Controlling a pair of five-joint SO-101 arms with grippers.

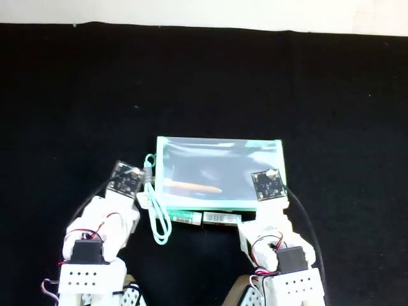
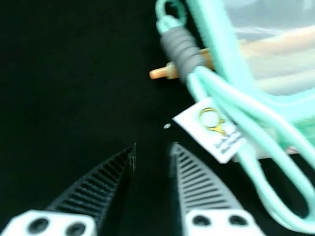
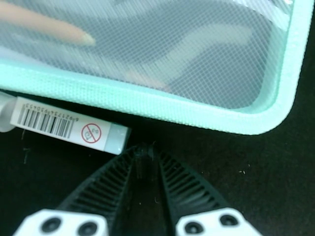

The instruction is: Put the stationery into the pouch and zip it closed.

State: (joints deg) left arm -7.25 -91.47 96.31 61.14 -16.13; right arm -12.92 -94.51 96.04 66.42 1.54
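A mint-green see-through pouch (image 1: pixel 220 171) lies flat at the table's middle, with an orange pen (image 1: pixel 191 187) inside it. Its mint cord (image 1: pixel 157 220) loops off the left end, carrying a grey wrap (image 2: pixel 183 49) and a white tag (image 2: pixel 211 129). The pen's tip (image 2: pixel 161 73) pokes out beside the wrap. Two barcode-labelled sticks (image 1: pixel 188 218) (image 1: pixel 222 218) lie outside, along the pouch's near edge. My left gripper (image 2: pixel 152 150) hovers just short of the tag, slightly open and holding nothing. My right gripper (image 3: pixel 143 156) is shut and empty, next to a labelled stick (image 3: pixel 64 125) and the pouch's rim (image 3: pixel 147 101).
A black cloth (image 1: pixel 204 83) covers the table, with a pale strip at its far edge. Both arm bases (image 1: pixel 89 274) (image 1: pixel 290 274) stand at the near edge. Bare cloth lies beyond the pouch and on both sides of it.
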